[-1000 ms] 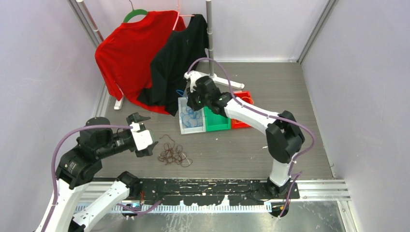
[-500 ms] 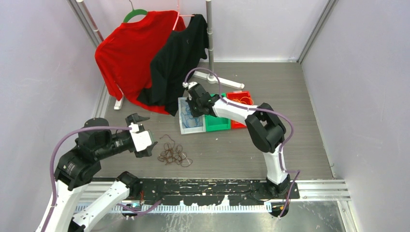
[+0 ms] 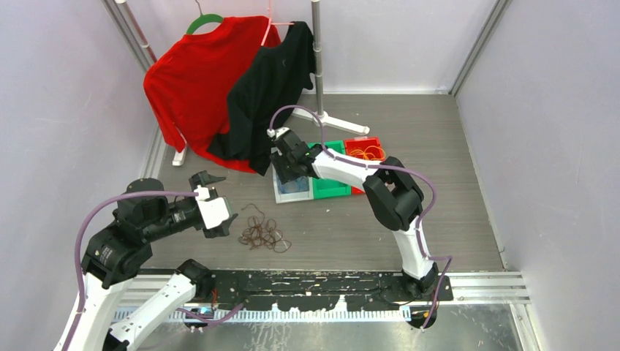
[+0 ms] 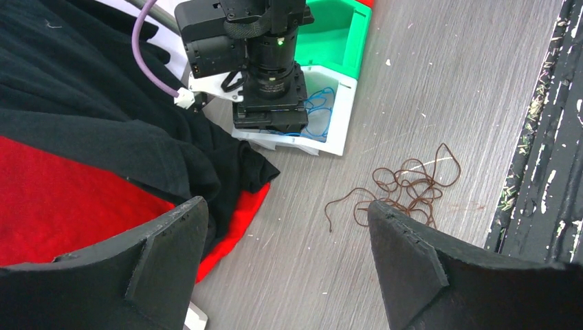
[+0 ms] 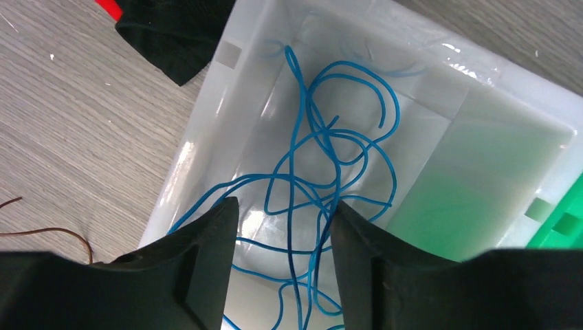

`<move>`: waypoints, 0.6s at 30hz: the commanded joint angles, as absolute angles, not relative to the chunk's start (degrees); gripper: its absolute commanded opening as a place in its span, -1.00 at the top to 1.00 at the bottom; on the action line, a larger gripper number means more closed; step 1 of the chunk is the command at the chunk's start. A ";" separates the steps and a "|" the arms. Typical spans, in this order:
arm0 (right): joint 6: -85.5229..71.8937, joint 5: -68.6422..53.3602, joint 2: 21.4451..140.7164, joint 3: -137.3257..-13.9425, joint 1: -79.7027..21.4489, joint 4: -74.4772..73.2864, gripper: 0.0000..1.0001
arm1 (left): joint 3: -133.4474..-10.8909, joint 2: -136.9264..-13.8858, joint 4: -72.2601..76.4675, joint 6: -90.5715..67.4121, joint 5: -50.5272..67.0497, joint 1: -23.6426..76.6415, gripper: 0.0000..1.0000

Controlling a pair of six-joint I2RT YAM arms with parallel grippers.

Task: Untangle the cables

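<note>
Right wrist view: right end effector (image 5: 283, 213), jaws parted and empty, over the blue cable (image 5: 323, 158) in the white bin (image 5: 481, 124), centre frame. Step: binning blue. Next, likely: the left end effector (image 4: 285, 206), released, picks up the brown cable (image 4: 405, 185), lower right.

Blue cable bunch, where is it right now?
In the right wrist view, the thin blue looped cable lies inside the white plastic bin, beside the green bin, below the right hand.
</note>
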State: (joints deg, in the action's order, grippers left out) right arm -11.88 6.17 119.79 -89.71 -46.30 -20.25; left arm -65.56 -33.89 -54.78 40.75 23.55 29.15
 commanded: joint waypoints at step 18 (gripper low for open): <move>-19.13 -2.35 93.17 -81.70 -44.45 -7.62 -0.99 | -65.17 -36.03 -54.50 36.54 21.18 29.27 -0.89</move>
State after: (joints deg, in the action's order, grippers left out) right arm -13.02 9.26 102.87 -89.76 -46.19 -19.40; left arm -65.32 -35.77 -55.18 38.94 21.93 29.15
